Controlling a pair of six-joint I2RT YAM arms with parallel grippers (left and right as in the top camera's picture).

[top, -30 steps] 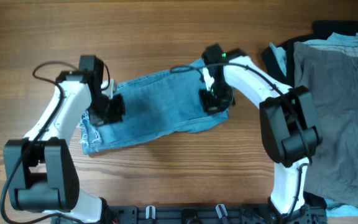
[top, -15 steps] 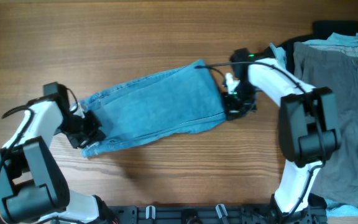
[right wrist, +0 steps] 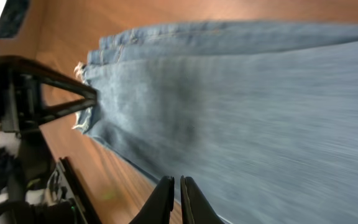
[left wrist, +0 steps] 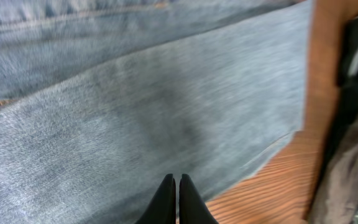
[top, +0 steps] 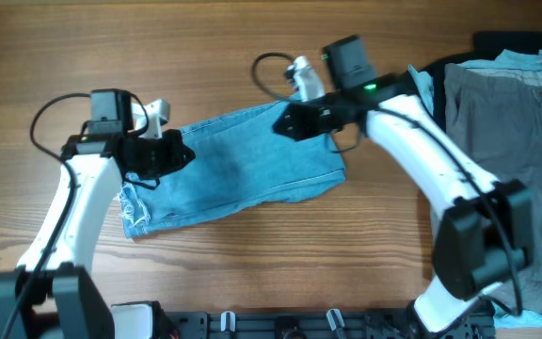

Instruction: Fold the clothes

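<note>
The light-blue jeans (top: pixel 243 169) lie folded in a long slanted band across the table's middle, with the frayed hems at the lower left (top: pixel 139 212). My left gripper (top: pixel 175 153) hovers over the left part of the jeans, shut and empty. In the left wrist view its closed fingertips (left wrist: pixel 178 186) sit above the denim (left wrist: pixel 135 112). My right gripper (top: pixel 285 121) hovers over the upper right edge of the jeans, shut and empty. In the right wrist view its fingertips (right wrist: pixel 178 186) are together over the denim (right wrist: pixel 247 112).
Grey trousers (top: pixel 511 160) lie spread at the right edge of the table, over a black garment (top: pixel 508 42) and a pale blue one (top: pixel 525 62). Bare wooden table (top: pixel 205 56) surrounds the jeans. The arms' bases stand at the front edge.
Both arms had swung outward to the ends of the jeans. They have come back in: the left gripper up and right over the left part, the right gripper up and left to the top edge.
</note>
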